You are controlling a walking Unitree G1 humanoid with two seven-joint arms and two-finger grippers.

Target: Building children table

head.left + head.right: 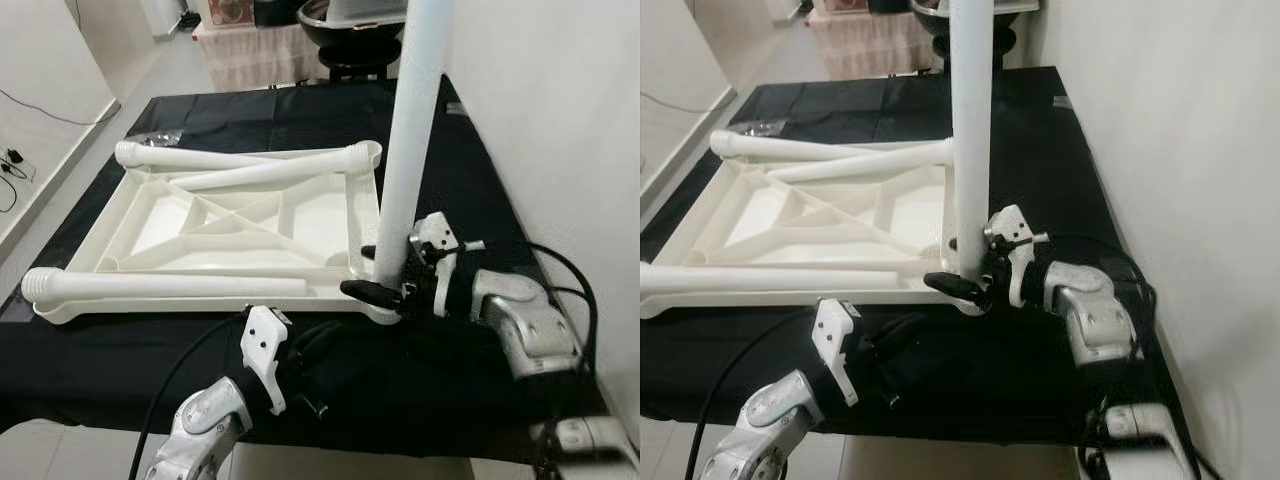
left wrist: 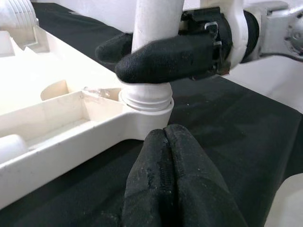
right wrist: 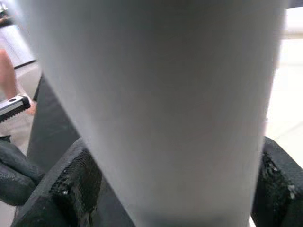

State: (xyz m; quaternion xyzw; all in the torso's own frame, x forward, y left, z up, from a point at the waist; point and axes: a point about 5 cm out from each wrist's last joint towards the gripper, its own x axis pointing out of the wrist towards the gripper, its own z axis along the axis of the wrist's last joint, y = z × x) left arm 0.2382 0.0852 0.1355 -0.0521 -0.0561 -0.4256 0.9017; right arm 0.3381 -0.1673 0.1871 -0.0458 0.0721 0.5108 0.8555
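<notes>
A white plastic tabletop [image 1: 160,225] lies upside down on the black-covered table [image 1: 450,380]. One white leg [image 1: 410,130] stands upright in the socket [image 2: 147,101] at the near right corner. My right gripper [image 1: 385,272] is shut on this leg just above the socket, with a black finger [image 3: 78,189] on either side of it. My left gripper [image 2: 165,135] is shut on nothing and is held low over the cloth, pointing at that corner from the front. Three more legs lie across the tabletop: one along the front [image 1: 170,287], one at the back [image 1: 200,157], one slanted [image 1: 270,172].
A white wall [image 1: 560,120] runs close along the table's right side. A small packet of hardware [image 1: 155,138] lies at the far left of the cloth. Beyond the table stand a striped covered box [image 1: 260,55] and a dark stool [image 1: 350,45]. Cables [image 1: 15,165] lie on the floor at left.
</notes>
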